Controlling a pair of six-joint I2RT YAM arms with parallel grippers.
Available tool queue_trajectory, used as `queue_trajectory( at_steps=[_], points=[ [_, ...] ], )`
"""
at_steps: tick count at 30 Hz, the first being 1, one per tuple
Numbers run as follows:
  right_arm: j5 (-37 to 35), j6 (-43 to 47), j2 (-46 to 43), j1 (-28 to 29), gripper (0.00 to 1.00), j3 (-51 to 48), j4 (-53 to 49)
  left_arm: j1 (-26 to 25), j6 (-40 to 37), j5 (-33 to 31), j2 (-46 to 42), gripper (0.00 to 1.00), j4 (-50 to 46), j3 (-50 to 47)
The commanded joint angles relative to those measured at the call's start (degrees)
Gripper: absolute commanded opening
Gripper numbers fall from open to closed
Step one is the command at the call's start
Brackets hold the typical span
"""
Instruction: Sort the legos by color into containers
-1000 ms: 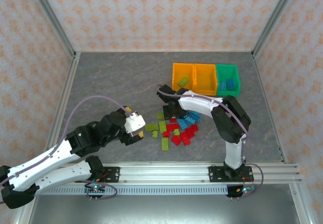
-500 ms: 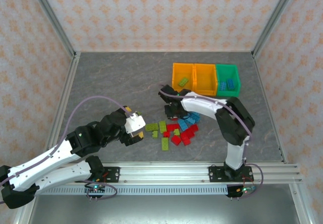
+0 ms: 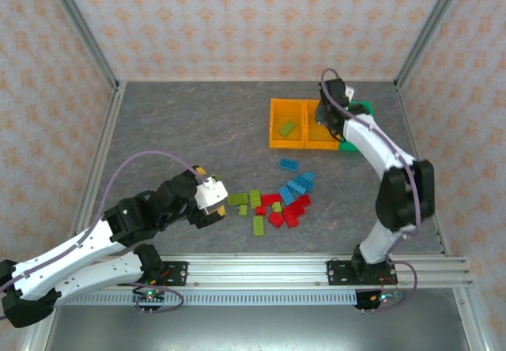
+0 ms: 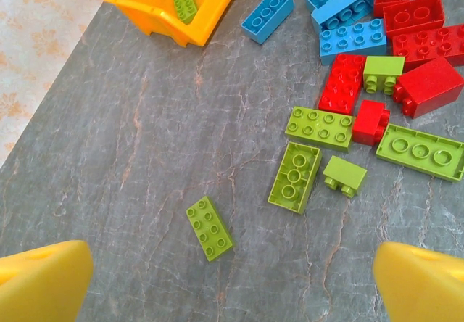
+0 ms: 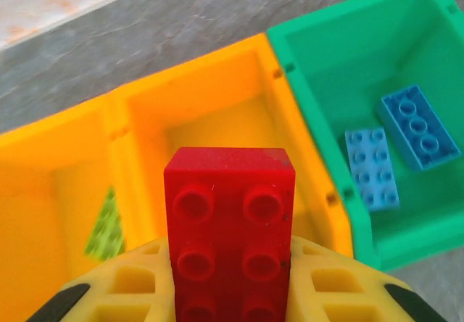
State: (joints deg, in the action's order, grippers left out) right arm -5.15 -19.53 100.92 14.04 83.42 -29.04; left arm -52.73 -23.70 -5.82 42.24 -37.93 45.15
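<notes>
My right gripper (image 5: 229,282) is shut on a red lego (image 5: 229,228), held stud-side towards the camera. It hangs over the middle orange container (image 5: 217,112) at the back right (image 3: 314,139). The left orange container (image 3: 286,122) holds a green lego (image 5: 105,228). Two blue legos (image 5: 419,126) lie in the green container (image 5: 319,54). Loose blue (image 3: 296,186), red (image 3: 286,209) and green (image 3: 253,201) legos lie mid-table. My left gripper (image 4: 232,286) hovers open just left of the pile, a lone green lego (image 4: 209,228) lying between and ahead of its fingers.
One blue lego (image 3: 288,164) lies apart between the pile and the containers. Metal frame posts and patterned walls enclose the grey table (image 3: 182,130), whose left half is bare. The right arm (image 3: 387,161) arches along the right side.
The right gripper rose from the pile with the red lego and swung back to the containers. A blue lego now lies apart behind the pile. The left arm stayed put.
</notes>
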Motion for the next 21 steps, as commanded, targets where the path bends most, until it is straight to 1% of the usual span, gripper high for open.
queue_trajectory(
  at_steps=[1, 3, 5, 6, 8, 12, 14, 17, 19, 21],
  points=[
    [2.9, 2.9, 7.9, -0.8, 0.26, 7.0, -3.0, 0.6, -0.3, -0.7, -0.8, 1.00, 1.4, -0.7],
    [3.0, 3.5, 11.7, -1.1, 0.33, 10.7, -4.5, 0.6, -0.1, -0.9, -0.8, 1.00, 1.4, -0.8],
    [2.4, 3.5, 13.9, -1.1, 0.41, 13.4, -6.8, 0.6, -0.2, -1.1, -0.8, 1.00, 1.5, -0.9],
    [2.6, 3.5, 14.2, -1.2, 0.43, 14.2, -7.6, 0.6, -0.1, -1.1, -0.8, 1.00, 1.6, -1.1],
    [3.0, 3.5, 12.9, -1.1, 0.48, 13.7, -7.8, 0.6, -0.1, -1.0, -0.8, 1.00, 1.8, -1.2],
    [2.8, 3.1, 7.2, -1.1, 0.51, 10.3, -8.5, 0.7, -0.1, -0.4, -0.5, 1.00, 1.9, -1.1],
    [4.4, 2.3, 2.8, -1.1, 0.52, 6.9, -8.9, 0.7, -0.1, -0.1, -0.4, 1.00, 1.6, -0.9],
    [9.9, 1.6, -6.5, 0.6, 0.56, -3.9, -5.5, 0.7, -0.2, 0.4, -0.5, 1.00, 1.5, -0.7],
    [12.0, 1.0, -11.9, 3.2, 0.61, -11.5, -2.8, 0.7, -0.4, 0.7, -0.6, 1.00, 1.4, -0.7],
    [11.8, 2.2, -15.8, 8.0, 0.65, -17.8, -0.3, 0.8, -0.6, 1.3, -0.6, 1.00, 1.4, -0.7]
  ],
)
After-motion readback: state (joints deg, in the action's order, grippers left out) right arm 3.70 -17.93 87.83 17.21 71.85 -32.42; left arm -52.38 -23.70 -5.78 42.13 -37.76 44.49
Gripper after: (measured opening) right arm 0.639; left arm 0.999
